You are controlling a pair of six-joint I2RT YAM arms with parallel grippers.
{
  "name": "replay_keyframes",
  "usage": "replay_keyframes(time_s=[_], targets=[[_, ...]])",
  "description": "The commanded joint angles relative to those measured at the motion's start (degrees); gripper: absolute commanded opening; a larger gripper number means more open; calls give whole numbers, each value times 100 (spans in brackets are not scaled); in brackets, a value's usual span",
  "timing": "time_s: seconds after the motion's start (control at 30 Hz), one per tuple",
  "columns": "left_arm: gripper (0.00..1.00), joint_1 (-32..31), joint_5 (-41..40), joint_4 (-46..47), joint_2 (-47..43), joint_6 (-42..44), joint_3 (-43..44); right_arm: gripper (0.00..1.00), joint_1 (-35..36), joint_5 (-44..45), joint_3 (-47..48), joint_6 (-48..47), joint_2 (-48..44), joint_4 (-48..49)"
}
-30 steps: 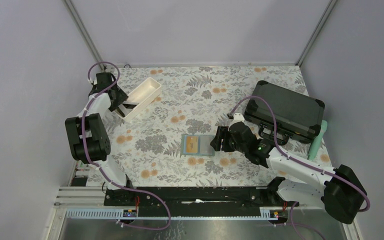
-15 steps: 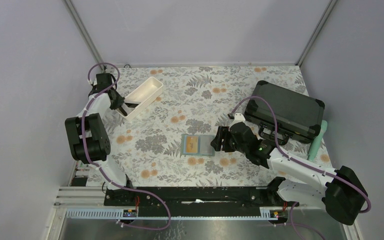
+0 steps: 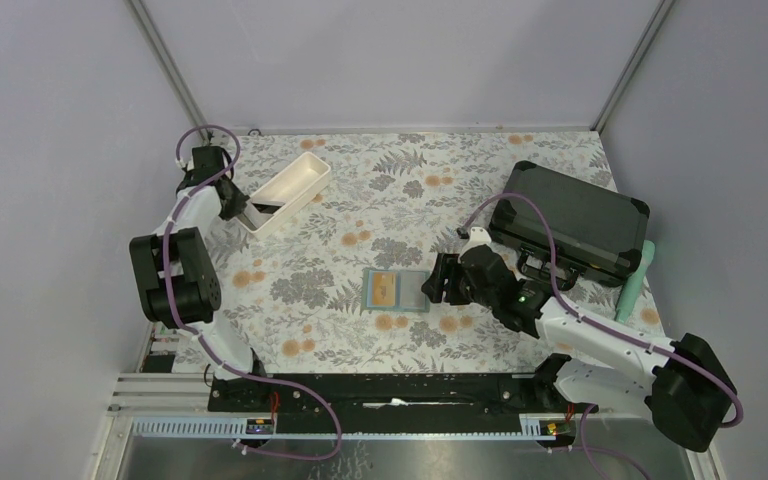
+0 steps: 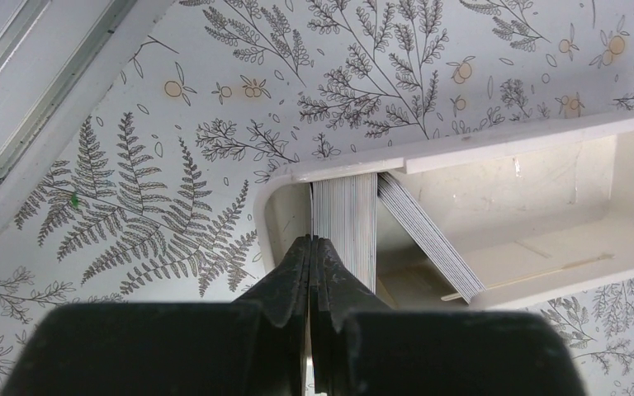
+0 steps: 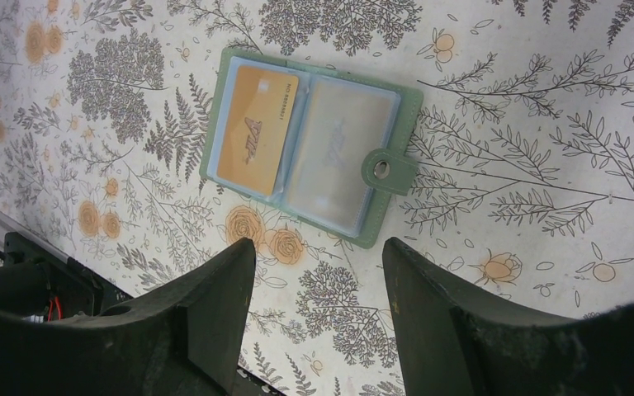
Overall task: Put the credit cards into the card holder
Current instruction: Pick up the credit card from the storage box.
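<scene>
- At the far left, the left claw (image 4: 309,247) has just snapped shut beside thin grey credit cards (image 4: 344,223) standing in the white oblong plastic tray (image 4: 479,144). It may be pinching one.
- Mid-table, the flat sage-green card holder (image 5: 396,115) lies open, with a gold-orange card (image 5: 256,128) inside.
- Beside it, the right claw (image 5: 318,256) hangs wide open and empty.

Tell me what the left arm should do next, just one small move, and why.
Probably lift the left gripper slowly straight up out of the tray. It is shut at the edge of the upright cards and seems to pinch one, though that is not certain. The holder lies open by the open right gripper.
</scene>
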Motion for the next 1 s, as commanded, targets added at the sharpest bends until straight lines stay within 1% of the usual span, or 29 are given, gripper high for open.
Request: replay_keyframes(time_s=[0.0,0.3,0.4,0.6,0.7,0.8,0.9,0.97], targets=[[0,-18,72,-129,-546,178,84,65,-36,-22,-26,54,-196,128],[0,-20,-7,-552,-1276,575,86,65,-36,-83,-21,83,-358,119],[0,-13,199,-529,-1662,608,-67,65,-36,-114,-6,82,-420,129],[0,-30,2073,95,-2631,472,-653,65,-36,-401,-23,19,-641,270],[0,-141,3124,654,-3100,281,-1155,66,-38,-813,-126,69,-756,723],[0,-543,3975,1326,-3529,66,-1807,67,-36,-1267,-237,183,-817,1238],[0,-1250,4461,1755,-3897,-24,-2189,66,-37,-1769,-318,331,-858,1782],[0,-1675,4795,2210,-4165,-240,-2472,66,-34,-2193,-324,404,-823,2157]])
